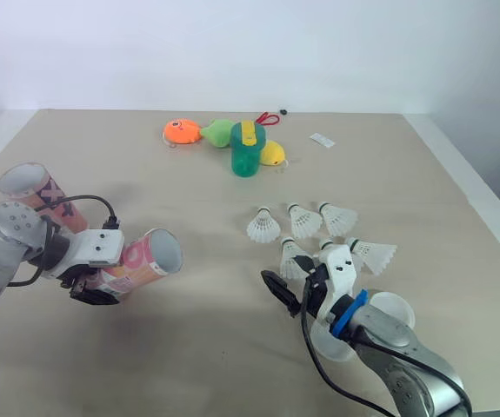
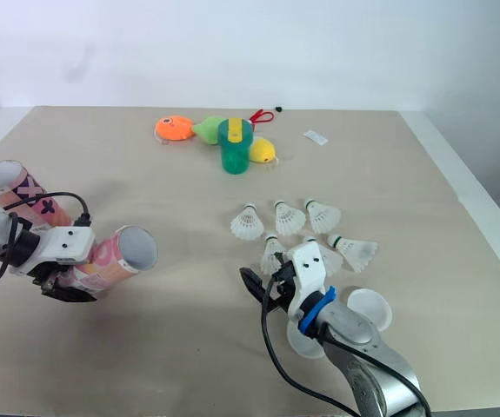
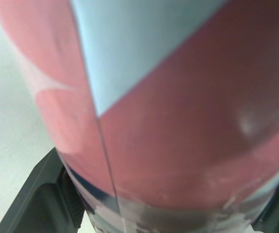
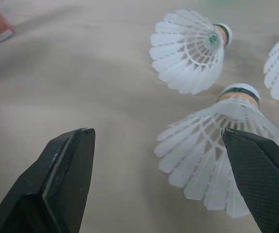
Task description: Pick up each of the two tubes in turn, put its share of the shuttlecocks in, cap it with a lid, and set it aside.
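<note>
loading step: the left gripper clamps the tilted pink tube — the right gripper, fingers spread, must next close on the nearest shuttlecock, seemingly not touched yet.

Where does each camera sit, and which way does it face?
Eye views: on the head, looking forward and down over the table; both arms show, left pincer gripping the pink tube, right pincer open beside the shuttlecocks.
Left wrist view: along its fingers, pink tube close up.
Right wrist view: along its fingers toward shuttlecocks.
Shared with eye views: pink tube, shuttlecocks.
</note>
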Robot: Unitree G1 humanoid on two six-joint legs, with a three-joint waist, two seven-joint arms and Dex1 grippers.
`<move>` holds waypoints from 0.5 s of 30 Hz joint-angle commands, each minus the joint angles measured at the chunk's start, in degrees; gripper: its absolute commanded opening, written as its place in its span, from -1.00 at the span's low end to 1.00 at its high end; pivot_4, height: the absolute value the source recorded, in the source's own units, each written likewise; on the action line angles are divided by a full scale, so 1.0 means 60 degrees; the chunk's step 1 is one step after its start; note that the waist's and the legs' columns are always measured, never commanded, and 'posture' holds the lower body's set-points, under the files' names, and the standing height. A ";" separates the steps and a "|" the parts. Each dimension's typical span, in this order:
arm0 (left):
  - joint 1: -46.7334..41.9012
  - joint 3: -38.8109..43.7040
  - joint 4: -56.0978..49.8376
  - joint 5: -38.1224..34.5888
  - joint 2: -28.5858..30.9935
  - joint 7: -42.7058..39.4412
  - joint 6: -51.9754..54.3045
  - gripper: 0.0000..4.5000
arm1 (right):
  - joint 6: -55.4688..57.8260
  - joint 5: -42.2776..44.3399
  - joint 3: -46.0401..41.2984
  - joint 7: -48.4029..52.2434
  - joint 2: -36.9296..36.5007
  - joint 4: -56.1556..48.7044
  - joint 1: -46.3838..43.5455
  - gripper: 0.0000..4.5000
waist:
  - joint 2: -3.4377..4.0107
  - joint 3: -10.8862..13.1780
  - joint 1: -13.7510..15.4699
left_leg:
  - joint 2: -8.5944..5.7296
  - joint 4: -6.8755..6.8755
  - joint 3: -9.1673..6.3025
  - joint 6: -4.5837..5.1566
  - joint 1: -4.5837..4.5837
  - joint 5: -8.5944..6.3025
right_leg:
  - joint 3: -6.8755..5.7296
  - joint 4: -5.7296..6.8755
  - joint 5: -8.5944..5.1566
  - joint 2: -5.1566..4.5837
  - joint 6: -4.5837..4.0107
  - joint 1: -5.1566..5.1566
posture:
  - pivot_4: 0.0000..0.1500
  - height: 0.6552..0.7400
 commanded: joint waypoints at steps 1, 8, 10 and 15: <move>0.0054 0.0128 -0.0298 -0.0086 -0.0078 0.0059 0.0057 0.65 | -0.0116 -0.0063 -0.0109 -0.0158 0.0165 -0.0035 -0.0189 1.00 | 0.0000 0.0000 0.0000 | -0.0001 0.0000 0.0000 0.0000 0.0000 0.0000 | 0.0000 0.0000 0.0000 -0.0001 0.0001 0.0000 | 1.00 1.00; 0.0097 0.0122 -0.0356 -0.0085 -0.0152 0.0114 0.0101 0.65 | -0.0055 -0.0179 -0.0273 -0.0514 0.0527 0.0314 -0.0340 1.00 | 0.0001 0.0000 -0.0001 | -0.0002 0.0003 -0.0003 -0.0001 0.0000 0.0001 | -0.0001 0.0003 0.0003 0.0000 0.0001 0.0001 | 1.00 1.00; 0.0120 0.0103 -0.0368 -0.0062 -0.0119 0.0093 0.0100 0.65 | -0.0026 -0.0148 -0.0291 -0.0545 0.0609 0.0329 -0.0315 1.00 | 0.0003 -0.0001 -0.0001 | -0.0002 0.0003 -0.0002 -0.0001 0.0000 0.0001 | 0.0000 0.0003 0.0003 0.0000 0.0002 0.0001 | 1.00 1.00; 0.0097 0.0058 -0.0364 0.0012 -0.0123 0.0110 0.0086 0.63 | -0.0033 -0.0167 -0.0240 -0.0590 0.0651 0.0343 -0.0312 0.61 | 0.0003 -0.0002 -0.0001 | -0.0002 0.0003 -0.0002 -0.0001 0.0000 0.0001 | 0.0000 0.0003 0.0004 0.0000 0.0003 0.0001 | 1.00 1.00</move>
